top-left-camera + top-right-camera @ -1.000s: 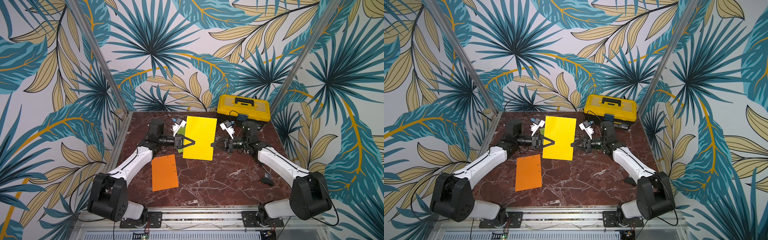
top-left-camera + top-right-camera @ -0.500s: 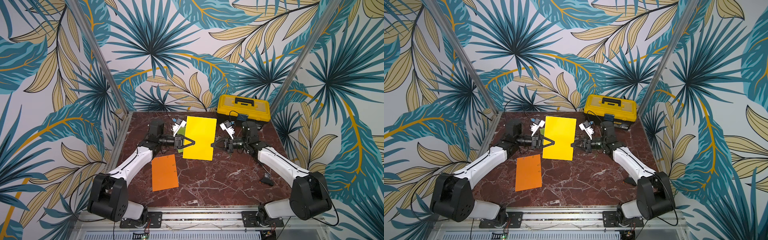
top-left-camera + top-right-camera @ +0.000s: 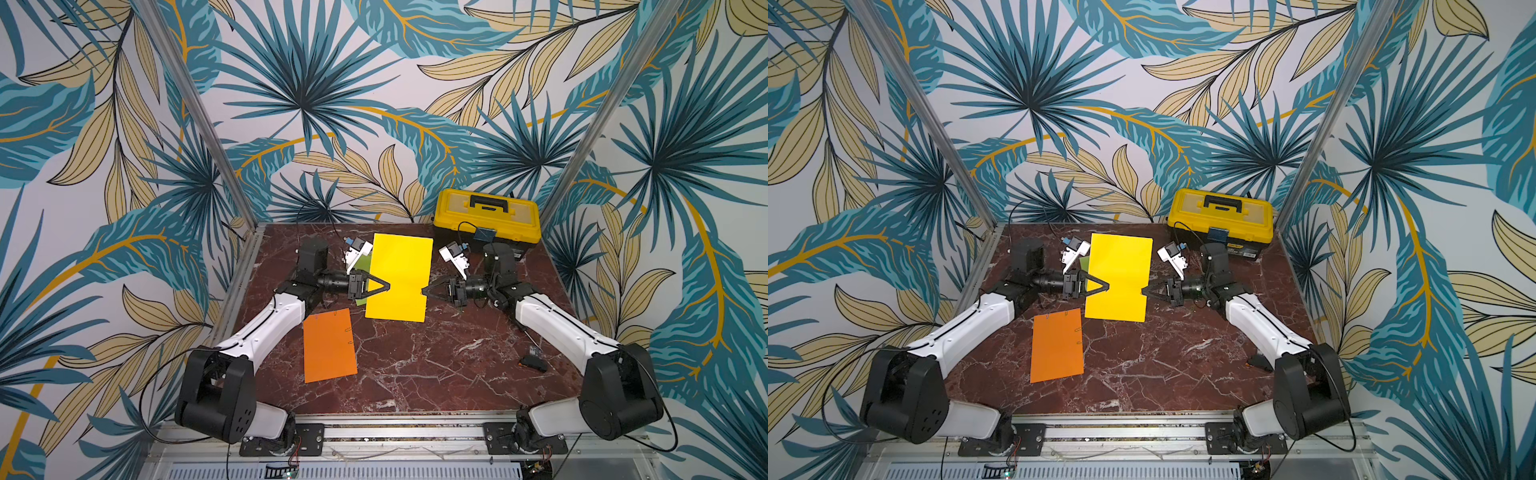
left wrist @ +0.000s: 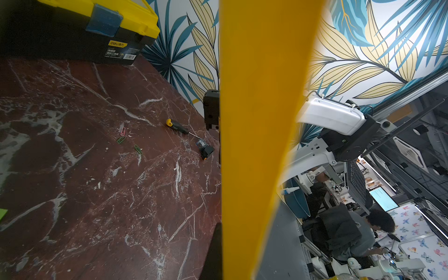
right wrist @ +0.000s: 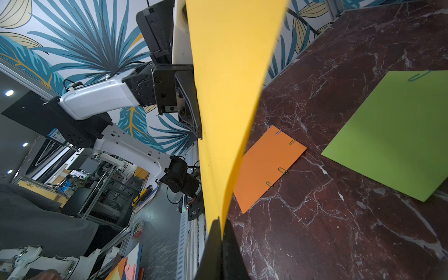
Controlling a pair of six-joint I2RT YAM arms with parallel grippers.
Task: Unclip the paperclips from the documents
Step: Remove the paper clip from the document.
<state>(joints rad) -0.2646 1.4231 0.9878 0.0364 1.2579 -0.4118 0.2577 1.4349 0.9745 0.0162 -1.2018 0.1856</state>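
A golden yellow document (image 3: pixel 399 282) (image 3: pixel 1119 282) hangs above the table, stretched between my two grippers. My left gripper (image 3: pixel 387 287) (image 4: pixel 221 228) is shut on its left edge, and my right gripper (image 3: pixel 423 291) (image 5: pixel 219 221) is shut on its right edge. The orange document (image 3: pixel 329 347) (image 5: pixel 264 167) lies flat nearer the front, with several paperclips (image 5: pixel 282 170) on its edges. Under the yellow sheet lies the lime green document (image 5: pixel 392 135) (image 3: pixel 362 264), one paperclip (image 5: pixel 418 75) clipped to its edge. Loose paperclips (image 4: pixel 123 131) lie on the marble.
A yellow-and-black toolbox (image 3: pixel 486 218) (image 4: pixel 72 29) stands at the back right corner. A screwdriver (image 4: pixel 178 126) and a small black object (image 3: pixel 534 363) lie on the right side of the marble table (image 3: pixel 436 374). Patterned walls close three sides.
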